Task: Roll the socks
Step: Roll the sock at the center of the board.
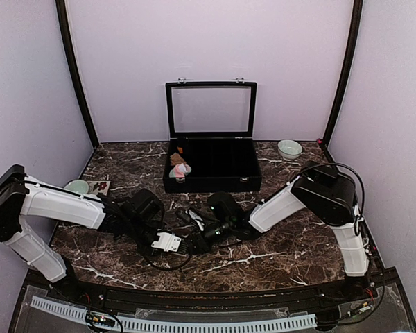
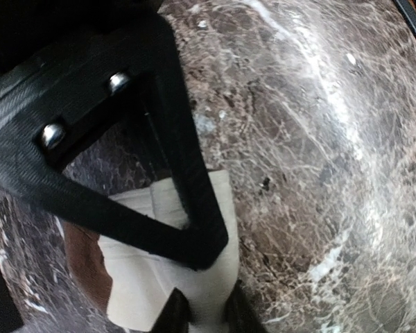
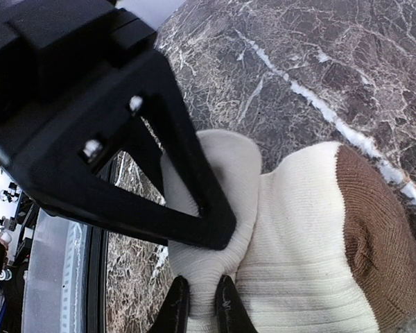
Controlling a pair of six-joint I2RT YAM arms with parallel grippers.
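The cream-beige sock (image 1: pixel 166 241) lies on the marble table between the two arms, near the front. In the left wrist view its cream fabric (image 2: pixel 142 277) is pinched between my left gripper's (image 2: pixel 206 316) two fingertips, with a brown band (image 2: pixel 83 267) at the left. My right gripper (image 3: pixel 200 309) is shut on a fold of the same sock (image 3: pixel 298 243), whose brown end (image 3: pixel 374 236) points right. Seen from above, the left gripper (image 1: pixel 168 238) and right gripper (image 1: pixel 194 243) meet at the sock. The pink sock (image 1: pixel 180 169) rests in the left end of the black case.
An open black case (image 1: pixel 222 182) with its glass lid raised stands at the back centre, a tan-brown bundle (image 1: pixel 178 157) inside it. A pale green bowl (image 1: pixel 289 148) sits back right. A mint bowl (image 1: pixel 77 186) and a small card (image 1: pixel 100 186) lie at the left.
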